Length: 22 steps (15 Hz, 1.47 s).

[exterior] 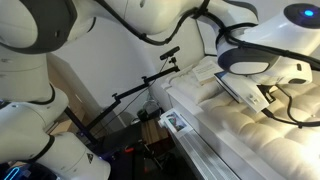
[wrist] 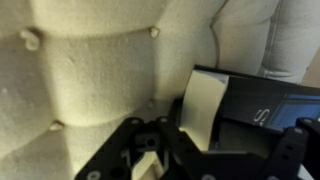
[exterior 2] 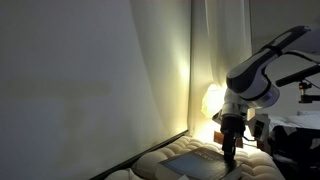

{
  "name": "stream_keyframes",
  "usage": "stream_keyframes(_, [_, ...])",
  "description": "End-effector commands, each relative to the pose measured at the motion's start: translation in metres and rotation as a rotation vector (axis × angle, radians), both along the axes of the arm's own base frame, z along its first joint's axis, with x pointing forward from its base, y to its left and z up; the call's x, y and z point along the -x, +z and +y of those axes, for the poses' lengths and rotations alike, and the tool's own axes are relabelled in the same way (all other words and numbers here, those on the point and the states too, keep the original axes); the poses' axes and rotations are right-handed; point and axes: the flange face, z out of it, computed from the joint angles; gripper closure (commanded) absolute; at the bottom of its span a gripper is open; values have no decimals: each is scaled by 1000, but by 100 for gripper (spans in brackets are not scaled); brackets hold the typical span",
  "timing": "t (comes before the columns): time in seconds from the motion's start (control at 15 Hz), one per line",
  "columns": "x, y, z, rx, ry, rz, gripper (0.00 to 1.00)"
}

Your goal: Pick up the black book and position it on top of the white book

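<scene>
Over quilted mattress (wrist: 90, 80), pincer (wrist: 225, 148) spread apart, above black book (wrist: 265, 105), pale page edge.

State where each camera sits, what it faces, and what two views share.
Exterior view: close beside the arm, facing along the quilted mattress; white links fill top and left.
Exterior view: low, farther off, facing a pale wall; the arm stands at right over the mattress.
Wrist view: faces down at the black book; fingers show at the bottom.
Shared: all three show the mattress.
</scene>
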Motion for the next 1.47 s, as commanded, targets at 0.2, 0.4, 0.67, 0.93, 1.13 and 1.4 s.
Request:
stream_keyframes(0.2, [8,30,-11,-56,25,-116,95])
stream_keyframes(0.4, [10,33,-19,-70,27,-159,100])
stream_keyframes(0.67, [12,41,-22,-82,36,-194,99])
stream_keyframes(0.93, [16,34,-20,-99,79,-154,93])
stream_keyframes(1.13, [30,44,-28,-118,130,-166,100])
stream_keyframes(1.4, [52,63,-40,-108,181,-215,100])
